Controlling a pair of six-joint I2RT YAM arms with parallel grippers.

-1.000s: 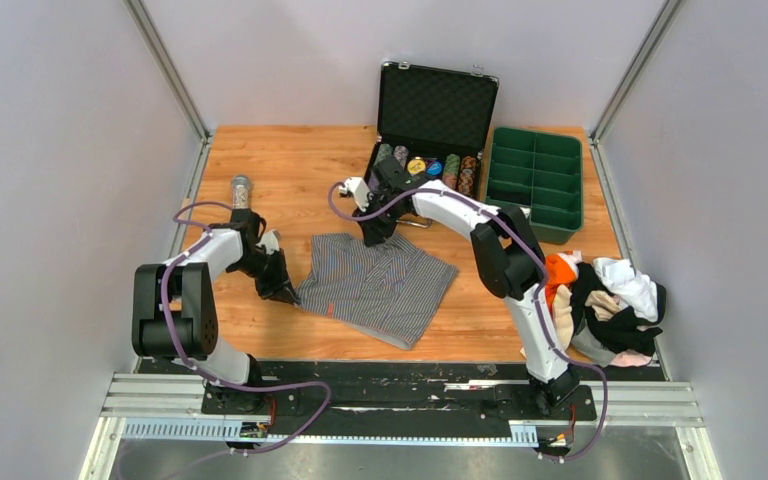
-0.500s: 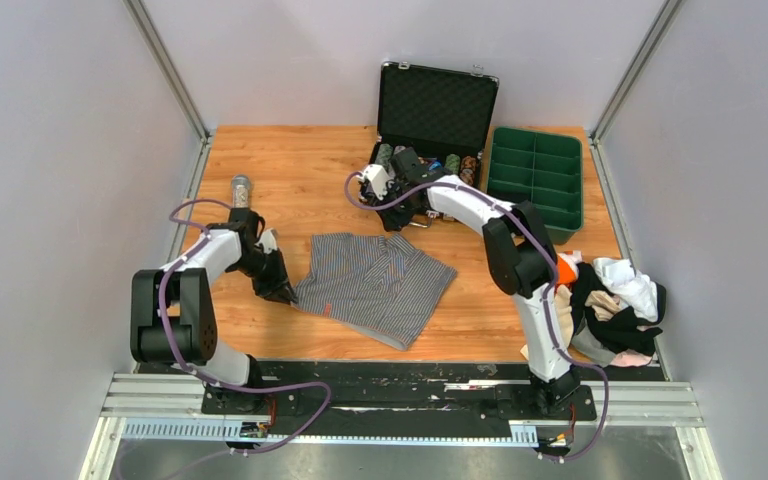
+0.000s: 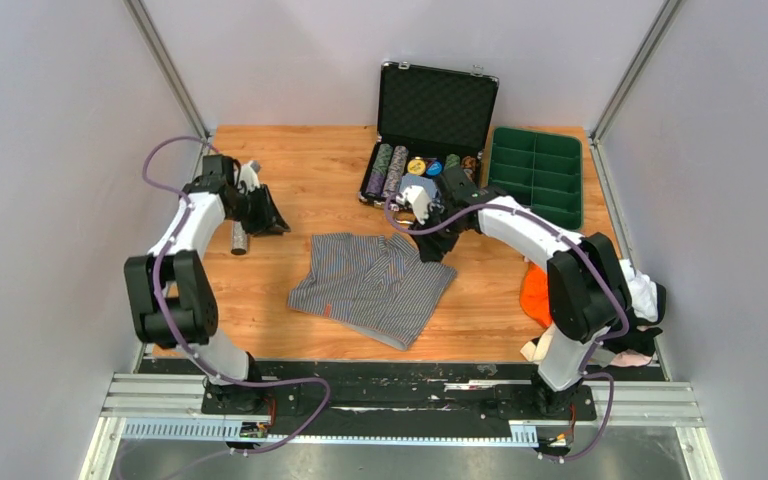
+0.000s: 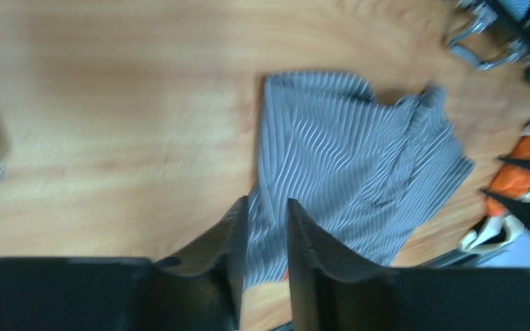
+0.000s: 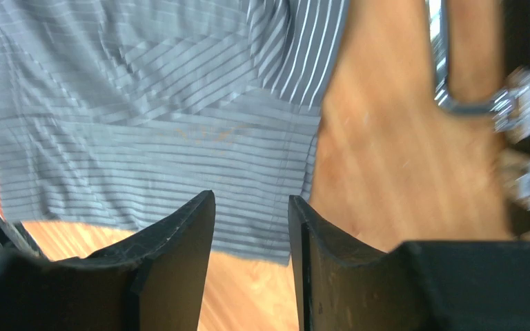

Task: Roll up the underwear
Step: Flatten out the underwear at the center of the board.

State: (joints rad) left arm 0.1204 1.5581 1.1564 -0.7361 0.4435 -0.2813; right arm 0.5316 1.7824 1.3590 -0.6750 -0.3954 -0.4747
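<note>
The grey-and-white pinstriped underwear (image 3: 372, 283) lies spread flat on the wooden table, creased at its far edge. My left gripper (image 3: 272, 222) hovers off its far left, away from the cloth, jaws a little apart and empty. In the left wrist view the gripper (image 4: 266, 207) looks down on the underwear (image 4: 359, 158). My right gripper (image 3: 436, 248) hangs over the underwear's far right corner, open and empty. In the right wrist view the gripper (image 5: 252, 203) is above the cloth's edge (image 5: 159, 117). More underwear, orange (image 3: 535, 293), black, white and pink, lies in a pile (image 3: 625, 300) at the right.
An open black case of poker chips (image 3: 430, 130) stands at the back, its metal handle (image 5: 469, 103) close to my right gripper. A green compartment tray (image 3: 536, 180) sits beside it. A small metal cylinder (image 3: 240, 238) lies by my left gripper.
My left gripper has left the underwear's near left corner and moved up and back toward the far left. My right gripper has swung from the middle of the cloth's far edge to the cloth's far right corner.
</note>
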